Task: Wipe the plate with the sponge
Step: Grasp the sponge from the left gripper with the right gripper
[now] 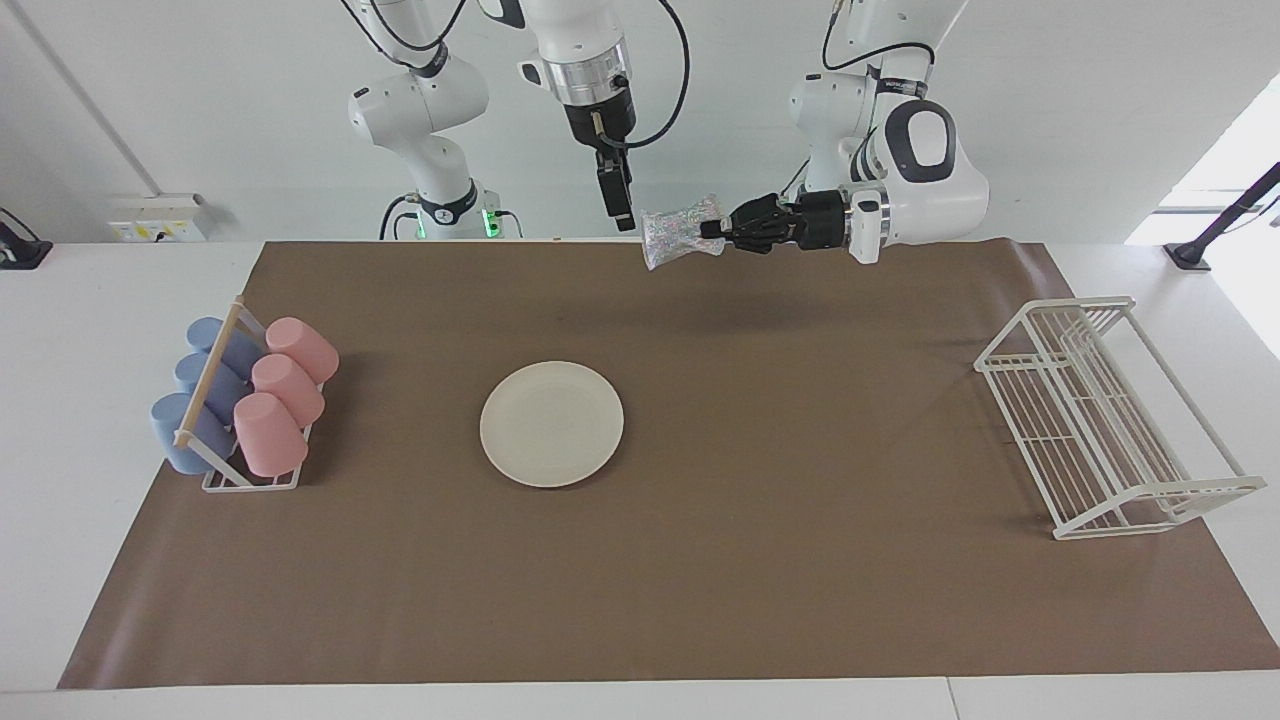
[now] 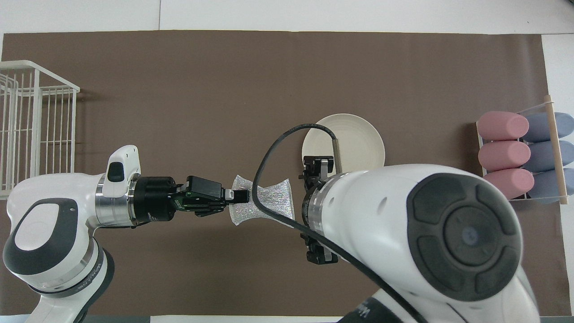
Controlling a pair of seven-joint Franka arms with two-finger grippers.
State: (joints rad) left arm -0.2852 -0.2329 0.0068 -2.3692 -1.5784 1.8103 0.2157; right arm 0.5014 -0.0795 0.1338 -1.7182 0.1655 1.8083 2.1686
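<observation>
A small silvery-grey glittery mesh sponge [image 1: 680, 231] is held in the air, clenched at one end by the left gripper [image 1: 712, 229], over the brown mat [image 1: 800, 600] near the robots' edge of the table. The right gripper [image 1: 620, 213] is hung just beside the sponge, pointing down, fingers spread, nothing held. The round flat cream-white plate [image 1: 551, 424] is laid bare on the mat's middle. A rack of pink and blue cups [image 1: 245, 403] is seen at the right arm's end, a white wire rack [image 1: 1105, 415] at the left arm's end.
</observation>
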